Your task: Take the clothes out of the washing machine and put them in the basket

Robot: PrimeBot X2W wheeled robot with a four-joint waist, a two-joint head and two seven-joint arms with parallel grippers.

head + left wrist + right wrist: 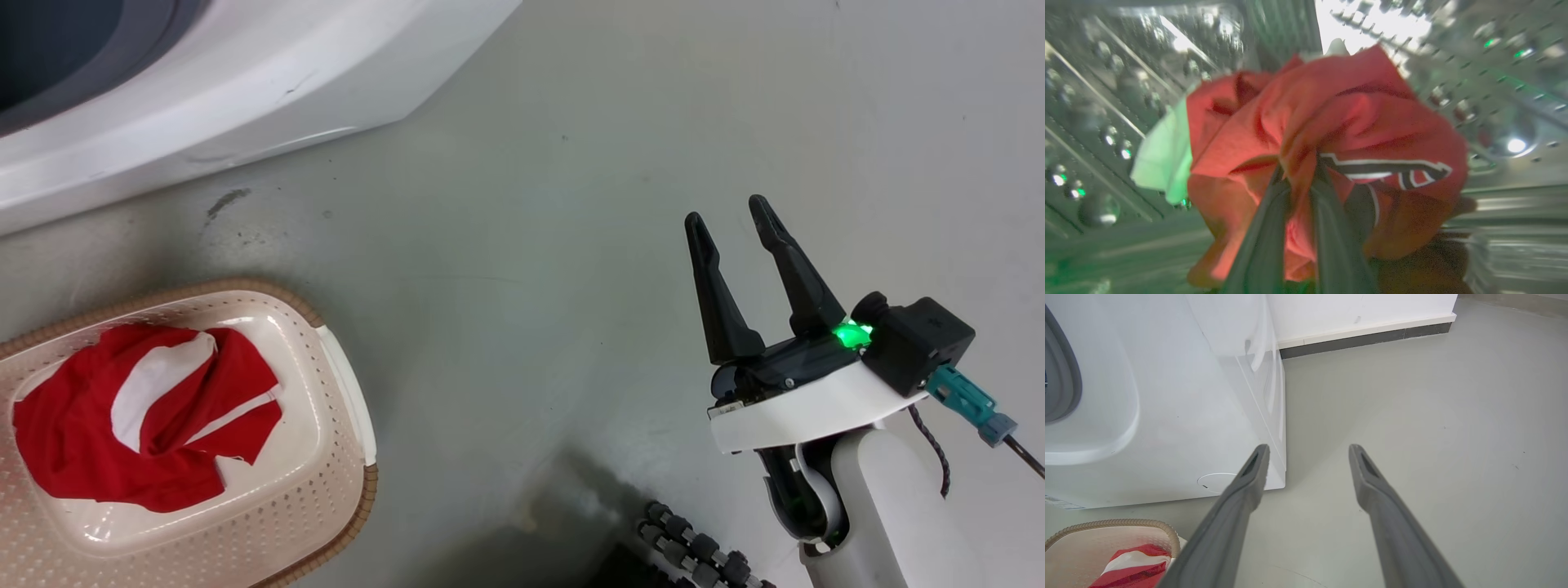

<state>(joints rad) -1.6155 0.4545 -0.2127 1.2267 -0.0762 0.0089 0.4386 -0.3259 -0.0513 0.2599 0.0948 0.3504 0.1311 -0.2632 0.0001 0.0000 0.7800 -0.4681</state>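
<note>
One basket (320,483) on scuffed grey floor (531,245)

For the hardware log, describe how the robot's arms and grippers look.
The right gripper has two long, tapered black fingers on a black base with a green light, a white plate, a black camera box, a teal plug and a braided dark cable. The left gripper shows similar dark fingers.

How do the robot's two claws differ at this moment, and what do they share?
The left gripper is shut on a red garment; the right gripper is open and empty. The left gripper is inside the steel drum; the right gripper hangs over the floor, outside the washing machine. Both have two long dark fingers.
</note>
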